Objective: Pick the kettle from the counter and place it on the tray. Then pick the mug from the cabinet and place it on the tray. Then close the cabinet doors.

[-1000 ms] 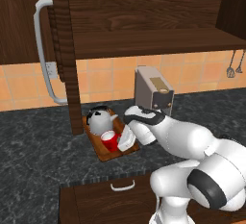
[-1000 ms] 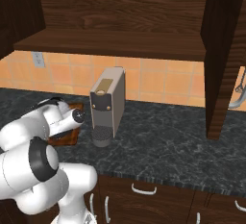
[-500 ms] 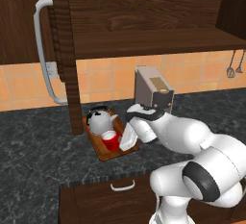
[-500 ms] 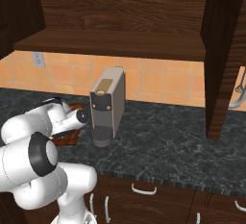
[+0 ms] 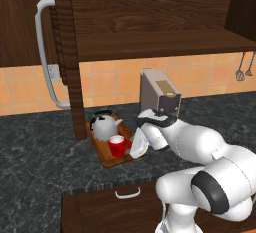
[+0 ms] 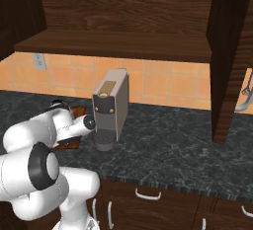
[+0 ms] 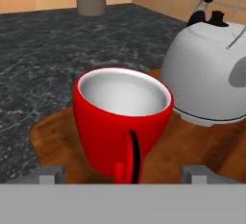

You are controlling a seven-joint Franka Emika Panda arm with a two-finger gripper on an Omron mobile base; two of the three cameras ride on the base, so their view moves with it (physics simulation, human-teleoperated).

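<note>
The hand [image 7: 123, 174] sits low at the near edge of the tray [image 7: 53, 127], its two tips spread wide to either side of the mug [image 7: 122, 122] and clear of its red wall — a pose that reads as a release, with the mug standing upright on the board on its own, handle turned toward the hand. Just beside it on the same tray stands the kettle [image 7: 211, 79], so close that from the left base view the two look nearly touching; whether they actually touch I cannot tell. With both on the wood, the placing steps look done. The tray lies on the dark speckled bench [image 5: 40, 162], in front of the open cabinet door [image 5: 65, 52] with its long bar handle [image 5: 45, 52]; that door stands out edge-on — closing is not yet done. The arm's own bulk hides most of the tray from the right, and the fingertips are cut off at the hand view's bottom.
</note>
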